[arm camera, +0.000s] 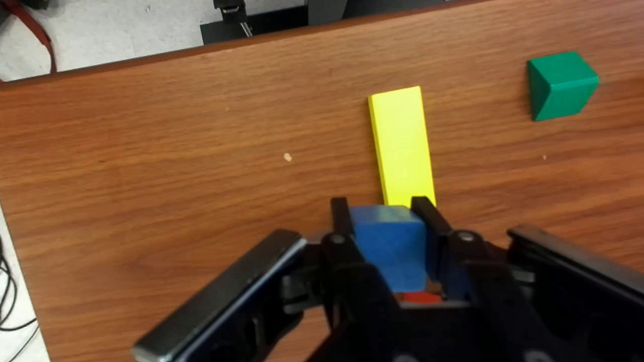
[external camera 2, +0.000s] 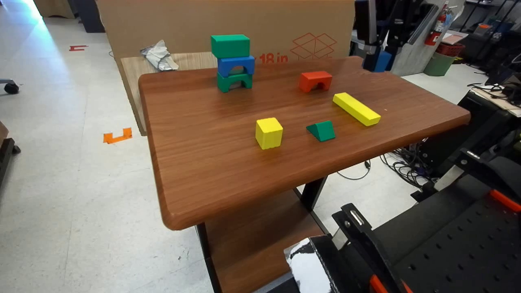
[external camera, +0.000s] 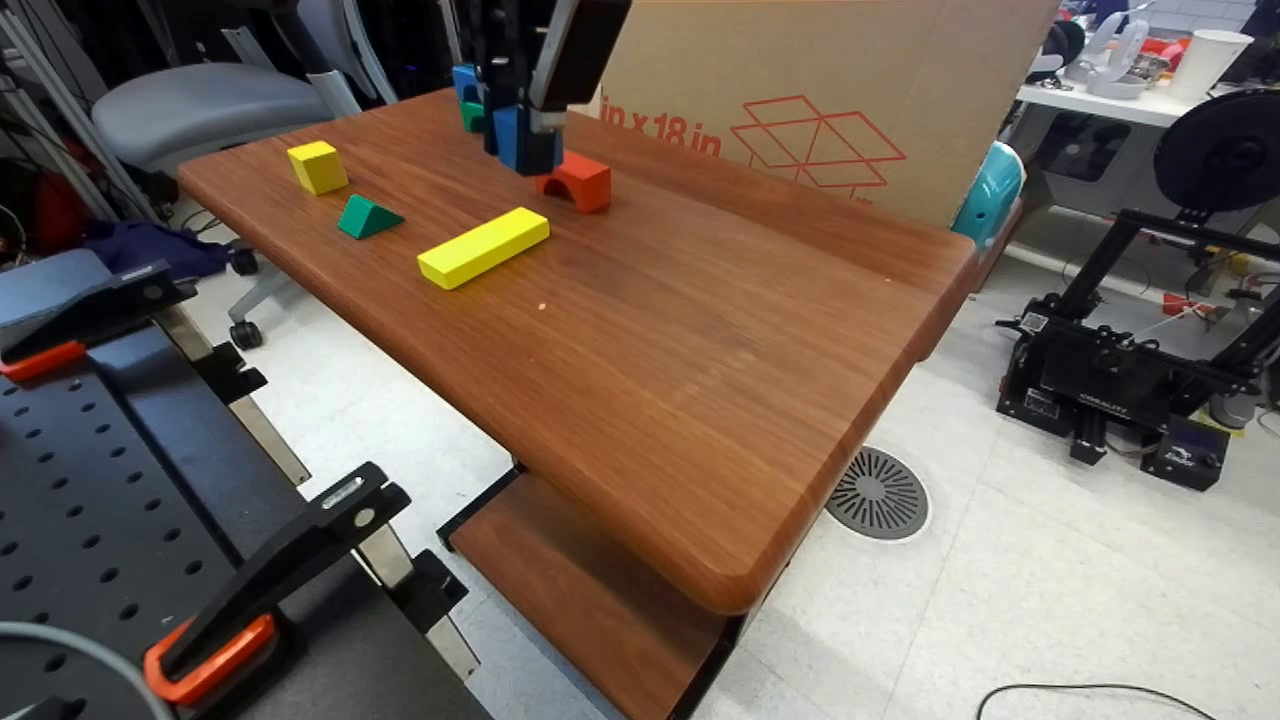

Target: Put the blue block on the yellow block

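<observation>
The blue block [external camera: 508, 138] is a small bright-blue cube, also in an exterior view [external camera 2: 382, 62] and the wrist view [arm camera: 395, 254]. My gripper [arm camera: 381, 203] is shut on it, one finger on each side. In both exterior views the gripper [external camera: 522, 150] [external camera 2: 380, 65] holds the cube in the air above the table. The yellow block [external camera: 484, 248] is a long flat bar lying on the table, also in an exterior view [external camera 2: 356, 109]. In the wrist view the bar [arm camera: 404, 146] extends beyond the fingertips, its near end hidden behind the cube and a finger.
A red arch block [external camera 2: 315, 80] stands near the bar. A green triangular block [external camera 2: 323, 131] and a small yellow cube [external camera 2: 269, 133] lie on the table [external camera 2: 203, 179]. A stack with a green block [external camera 2: 230, 47] on top stands near a large cardboard box [external camera 2: 163, 20].
</observation>
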You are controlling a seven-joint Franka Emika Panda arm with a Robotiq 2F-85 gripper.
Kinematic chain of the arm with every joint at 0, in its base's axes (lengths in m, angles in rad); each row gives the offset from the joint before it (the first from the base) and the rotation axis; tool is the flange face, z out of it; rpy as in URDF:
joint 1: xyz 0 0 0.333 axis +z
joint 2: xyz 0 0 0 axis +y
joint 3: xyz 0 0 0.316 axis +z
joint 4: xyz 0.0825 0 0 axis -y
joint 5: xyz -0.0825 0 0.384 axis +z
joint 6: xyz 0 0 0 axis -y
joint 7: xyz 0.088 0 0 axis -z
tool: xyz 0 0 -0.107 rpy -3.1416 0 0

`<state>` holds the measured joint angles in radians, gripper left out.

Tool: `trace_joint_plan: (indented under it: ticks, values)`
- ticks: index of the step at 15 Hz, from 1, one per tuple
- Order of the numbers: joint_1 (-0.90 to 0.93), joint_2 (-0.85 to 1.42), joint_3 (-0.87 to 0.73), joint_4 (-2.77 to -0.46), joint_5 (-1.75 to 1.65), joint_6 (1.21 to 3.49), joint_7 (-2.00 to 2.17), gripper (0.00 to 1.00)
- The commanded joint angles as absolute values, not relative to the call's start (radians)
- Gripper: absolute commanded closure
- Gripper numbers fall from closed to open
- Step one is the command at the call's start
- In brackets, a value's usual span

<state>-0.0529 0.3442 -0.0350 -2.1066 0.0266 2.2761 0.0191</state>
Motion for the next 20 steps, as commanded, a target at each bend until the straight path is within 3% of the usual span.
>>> trace_joint_plan:
  ticks: [1, 20]
  values:
    - [-0.031, 0.374, -0.030, -2.063, 0.032, 2.257, 0.063, 0.92]
    - [0.035, 0.523, -0.040, -1.974, -0.011, 2.262, 0.132, 0.92]
